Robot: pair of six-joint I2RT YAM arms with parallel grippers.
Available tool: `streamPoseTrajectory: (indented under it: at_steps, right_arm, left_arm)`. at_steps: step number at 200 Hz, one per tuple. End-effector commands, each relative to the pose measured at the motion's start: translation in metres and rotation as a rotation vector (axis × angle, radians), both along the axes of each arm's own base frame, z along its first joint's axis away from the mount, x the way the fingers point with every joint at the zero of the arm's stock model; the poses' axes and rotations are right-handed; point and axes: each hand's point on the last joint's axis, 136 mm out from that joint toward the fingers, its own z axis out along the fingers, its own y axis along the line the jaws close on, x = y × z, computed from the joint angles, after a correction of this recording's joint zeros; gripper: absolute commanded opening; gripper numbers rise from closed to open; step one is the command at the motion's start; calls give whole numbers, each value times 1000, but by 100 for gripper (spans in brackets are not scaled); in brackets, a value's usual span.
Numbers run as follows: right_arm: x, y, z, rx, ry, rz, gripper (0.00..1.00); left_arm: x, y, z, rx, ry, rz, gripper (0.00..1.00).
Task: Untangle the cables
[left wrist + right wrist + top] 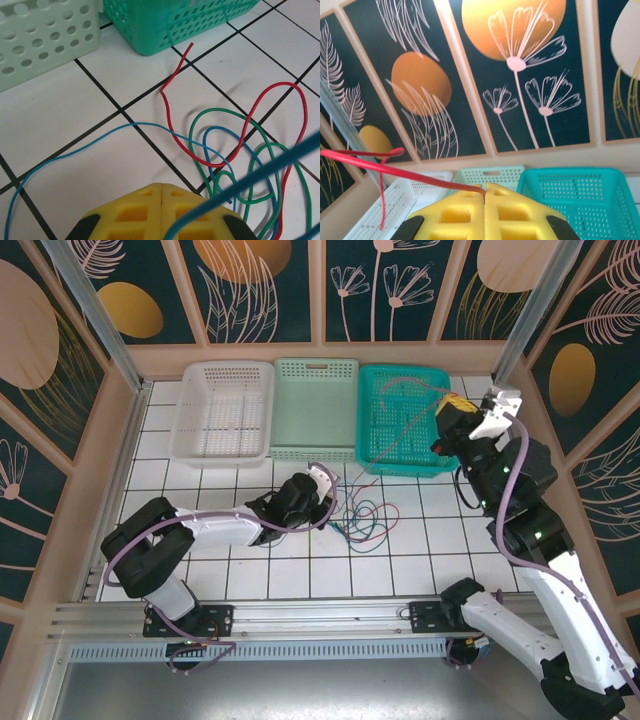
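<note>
My left gripper (162, 192) is clenched low over the surface (60, 110). A blurred blue strand (270, 170) crosses its pads, and I cannot tell if it is pinched. Just ahead, the cables (166, 107) lie looped together, 1 red end pointing away toward the teal basket (165, 30). The overhead view puts my right gripper (485, 192) above that basket. Its wrist view shows it clamped on a red cable (395, 169) stretching leftward.

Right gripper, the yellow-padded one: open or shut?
Shut. On the right gripper the yellow pads meet, a thin red cable pinched in their seam.
</note>
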Motion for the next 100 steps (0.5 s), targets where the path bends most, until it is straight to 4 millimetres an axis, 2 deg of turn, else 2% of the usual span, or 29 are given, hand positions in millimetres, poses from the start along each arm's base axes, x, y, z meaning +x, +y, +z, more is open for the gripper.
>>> streamPoseTrajectory:
  at_steps: [1, 27, 68, 82, 100]
  right_arm:
    - [-2, -13, 26, 15, -75, -62, 0]
    - [1, -20, 24, 9, -74, -108, 0]
    - [-11, -59, 51, -54, -149, -298, 0]
    - [-9, -59, 50, -73, -144, -307, 0]
    - [0, -47, 37, -79, -116, -257, 0]
  left_arm:
    - [-1, 11, -18, 73, 10, 16, 0]
    - [2, 19, -25, 114, 7, 53, 0]
    - [1, 30, -36, 167, 14, 70, 0]
    - [2, 29, -35, 162, 11, 71, 0]
    - [4, 26, -33, 152, 7, 71, 0]
